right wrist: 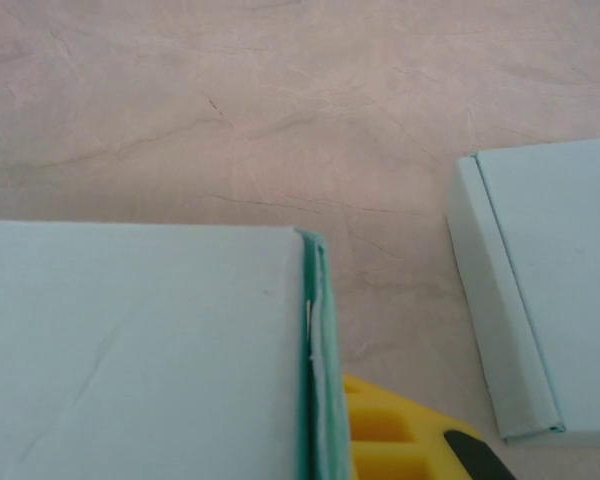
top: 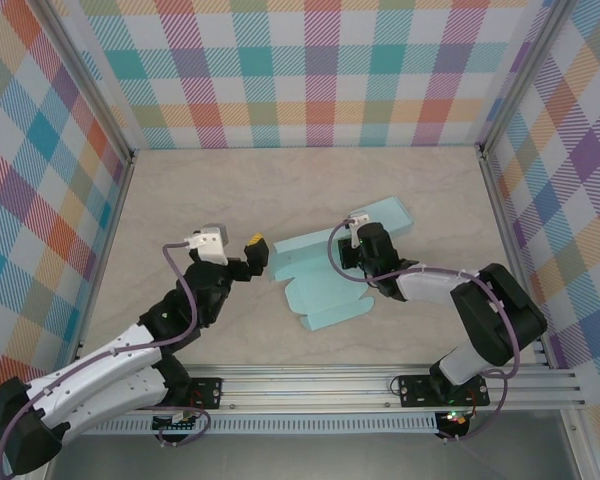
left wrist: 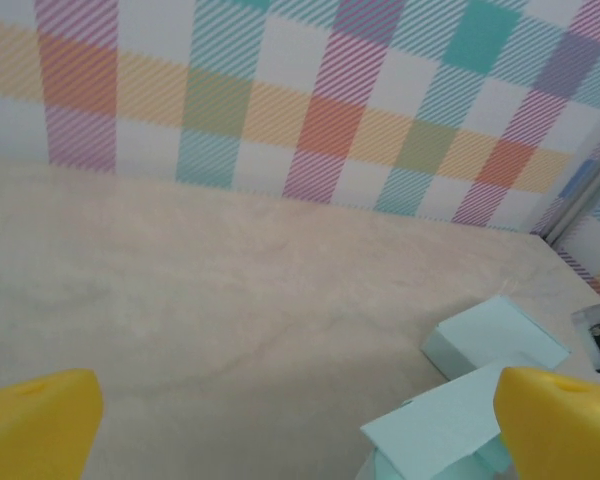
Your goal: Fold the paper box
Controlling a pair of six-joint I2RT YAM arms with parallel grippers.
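The left gripper (top: 257, 252) is hovering over the bench (top: 230, 190), left of the middle. It is gaping wide and carrying nothing. In its wrist view the two yellow fingers (left wrist: 40, 420) are sitting at the lower corners, with bare bench lying between them, and the gripper is pointing toward the back wall without touching the paper box.

Just beside it, the pale teal paper box (top: 320, 285) is lying on the bench near the middle. It is only partly formed: a flat sheet with notched edges is spreading toward the near side, and a separate closed box is lying at the far right. From the left wrist view, parts of the box (left wrist: 450, 420) are showing at the lower right, close to the right-hand finger. No lettering is showing on the teal surfaces that can be seen.

To the right, the right gripper (top: 356, 243) is at the far edge of the box. In its wrist view a doubled teal panel (right wrist: 140, 350) is standing close to the lens, a yellow finger (right wrist: 385, 435) is pressing against its folded edge, and the gripper is closing on that panel. A closed teal box (right wrist: 550, 290) is lying on the bench to the right.
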